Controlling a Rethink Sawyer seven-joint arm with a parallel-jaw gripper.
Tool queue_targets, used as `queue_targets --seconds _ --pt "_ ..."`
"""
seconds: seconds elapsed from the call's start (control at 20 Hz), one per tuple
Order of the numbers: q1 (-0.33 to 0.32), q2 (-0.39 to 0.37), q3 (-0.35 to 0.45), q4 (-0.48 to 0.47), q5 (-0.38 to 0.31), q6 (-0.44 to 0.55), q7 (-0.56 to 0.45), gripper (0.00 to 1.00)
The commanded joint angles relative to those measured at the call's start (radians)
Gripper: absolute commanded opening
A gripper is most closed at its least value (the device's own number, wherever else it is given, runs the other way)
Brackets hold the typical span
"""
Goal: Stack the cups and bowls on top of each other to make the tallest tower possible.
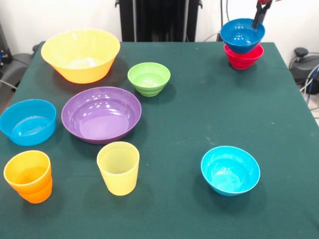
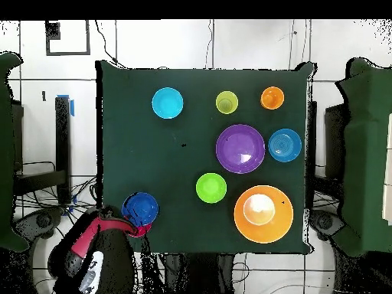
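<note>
A dark blue bowl (image 1: 241, 36) is held upright in the air above a red bowl (image 1: 243, 59) at the table's far right corner; in the overhead view the blue bowl (image 2: 140, 207) covers most of the red. My gripper (image 1: 259, 19) reaches down from above with its black fingers pinching the blue bowl's right rim. An orange cup (image 1: 28, 177) and a ribbed pale yellow cup (image 1: 118, 168) stand upright at the near left. A cyan bowl (image 1: 230, 170) sits alone at the near right.
A large yellow-orange bowl (image 1: 79, 55), a lime green bowl (image 1: 148, 78), a wide purple bowl (image 1: 101, 114) and a light blue straight-sided bowl (image 1: 27, 122) fill the left half. The red bowl stands close to the table's edge (image 1: 271, 50).
</note>
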Motion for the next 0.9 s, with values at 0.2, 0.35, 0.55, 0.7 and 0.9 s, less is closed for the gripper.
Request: queue_targets --seconds 0.2,0.35,0.55,0.7,0.9 --pt "0.024 0.015 0.010 -0.012 0.074 0.023 0.136 0.00" --pt "0.022 0.037 0.029 -0.048 0.085 0.033 0.107 0.00" --pt "0.017 0.055 0.044 -0.075 0.085 0.036 0.074 0.00" --pt "0.023 0.053 0.043 -0.081 0.085 0.035 0.071 0.00" --pt "0.030 0.064 0.044 -0.093 0.084 0.032 0.074 0.00"
